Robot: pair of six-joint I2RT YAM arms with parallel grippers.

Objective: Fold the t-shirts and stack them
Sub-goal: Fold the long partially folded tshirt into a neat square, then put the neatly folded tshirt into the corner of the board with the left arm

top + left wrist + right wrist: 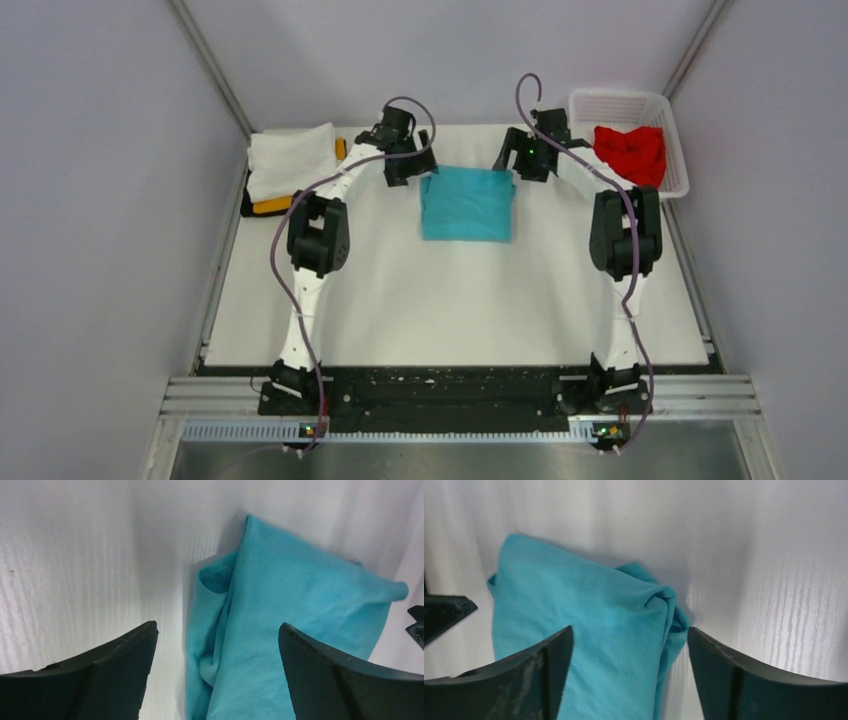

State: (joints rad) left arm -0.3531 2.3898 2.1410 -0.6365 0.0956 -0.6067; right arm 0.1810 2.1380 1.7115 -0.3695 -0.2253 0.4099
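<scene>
Two hands, both with fingers spread wide and nothing held. My left hand (217, 627) hangs over the far-left corner of the turquoise tee (466, 205), and my right hand (630, 629) hangs over its far-right corner. In each wrist view the corner lies straight below, in the gap between the fingers, with the cloth running away toward the other arm. I cannot tell whether either hand touches the cloth.

The tee lies flat on the desk (450, 300), toward the far side and midway between the arms. It is already folded into a compact block a little wider than it is deep. Its far edge runs left to right from one hand to the other, so neither arm is nearer: each has its own corner. At both corners the layers are loose and bunched, which I judge could let a pinch miss the lower ones.

Farther out, at the far-left corner of the desk, sits a pile: one white tee (290, 160) on one yellow-orange tee (272, 206), with a dark sliver beneath that I take for one black tee (246, 208). That pile lies on my left arm's side. At the far right, one red tee (632, 152) lies crumpled in one basket (625, 100).

Count: five tees, one basket, two hands.
</scene>
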